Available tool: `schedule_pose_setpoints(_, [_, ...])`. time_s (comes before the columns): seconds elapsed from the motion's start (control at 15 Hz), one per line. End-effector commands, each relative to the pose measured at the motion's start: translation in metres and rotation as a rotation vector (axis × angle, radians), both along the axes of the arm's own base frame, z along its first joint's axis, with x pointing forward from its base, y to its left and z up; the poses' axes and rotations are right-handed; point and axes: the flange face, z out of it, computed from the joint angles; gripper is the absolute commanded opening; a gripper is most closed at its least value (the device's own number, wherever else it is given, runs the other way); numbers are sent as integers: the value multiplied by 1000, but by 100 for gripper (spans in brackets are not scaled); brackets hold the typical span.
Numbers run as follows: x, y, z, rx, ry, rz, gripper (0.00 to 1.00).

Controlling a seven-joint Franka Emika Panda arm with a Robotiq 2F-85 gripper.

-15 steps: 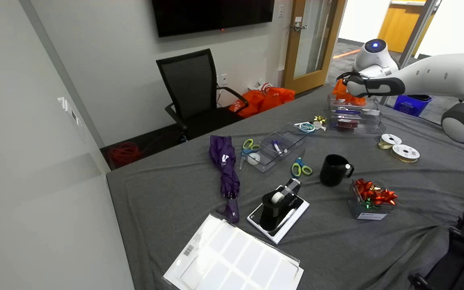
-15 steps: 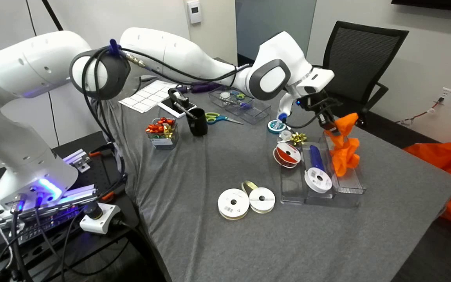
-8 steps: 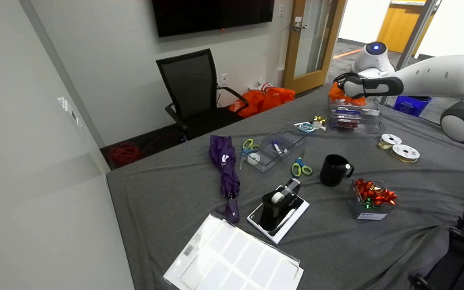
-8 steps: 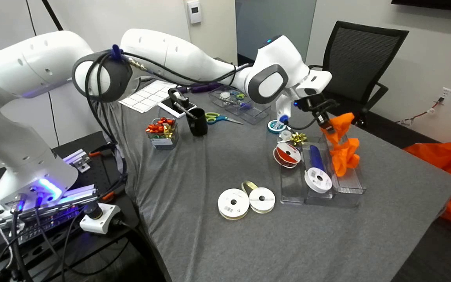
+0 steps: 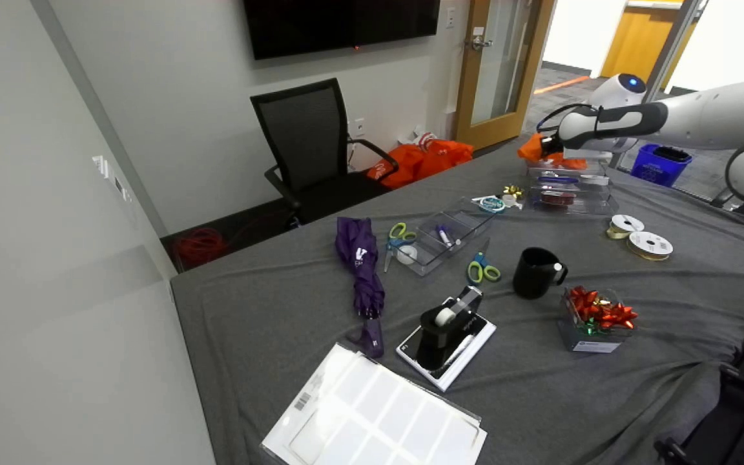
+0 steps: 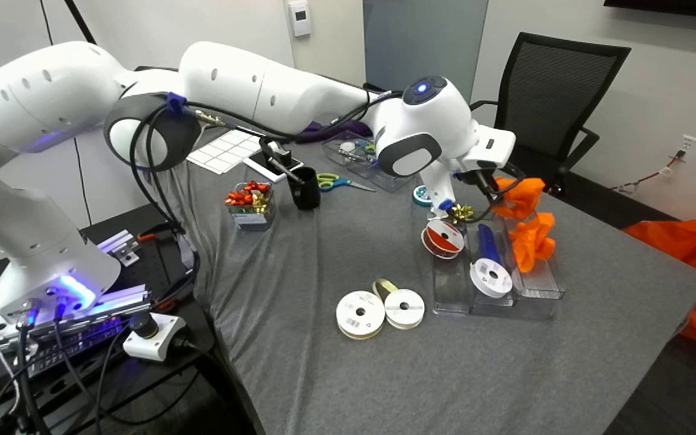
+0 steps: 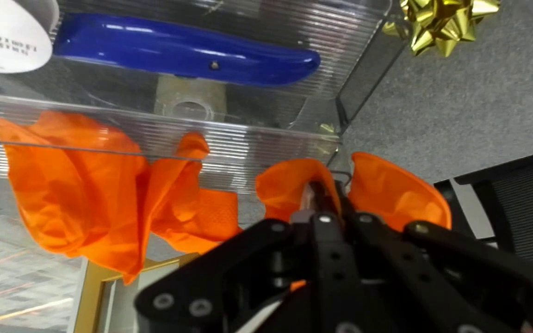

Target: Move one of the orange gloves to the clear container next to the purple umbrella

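My gripper [image 7: 329, 194] is shut on an orange glove [image 7: 396, 194], which bulges out on both sides of the fingers. In both exterior views the held glove [image 5: 529, 150] [image 6: 522, 199] hangs by the far end of the clear organizer [image 6: 452, 293]. A second orange glove [image 7: 77, 199] lies in that organizer's outer compartment and shows in an exterior view [image 6: 532, 241]. The purple umbrella [image 5: 362, 271] lies across the table. The clear container [image 5: 427, 263] beside it holds a purple marker, a tape roll and part of green-blue scissors. Arm parts hide the umbrella partly in an exterior view [image 6: 348, 128].
Green-blue scissors [image 5: 480, 266], a black mug [image 5: 533, 272], a box of bows [image 5: 597, 323] and a tape dispenser on a white box [image 5: 443, 342] stand on the table. A gold bow [image 7: 447, 21] and a teal tape roll [image 5: 492, 205] lie between organizer and container.
The hand has turned and tilted. The held glove has come slightly lower and moved left in an exterior view, apart from the second glove. The other objects have not moved.
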Motion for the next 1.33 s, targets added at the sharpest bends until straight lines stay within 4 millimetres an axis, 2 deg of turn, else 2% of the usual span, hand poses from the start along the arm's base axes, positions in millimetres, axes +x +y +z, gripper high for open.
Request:
schedule_pose_setpoints(0.0, [-20, -4, 9, 51, 17, 44, 0])
schedule_pose_setpoints(0.6, [-65, 6, 14, 64, 133, 39, 0])
schedule_pose_setpoints(0.93, [-101, 11, 20, 31, 138, 76, 0])
schedule_pose_setpoints(1.0, [-74, 4, 12, 40, 134, 49, 0])
schedule_pose_setpoints(1.27, [-75, 4, 11, 37, 134, 48, 1])
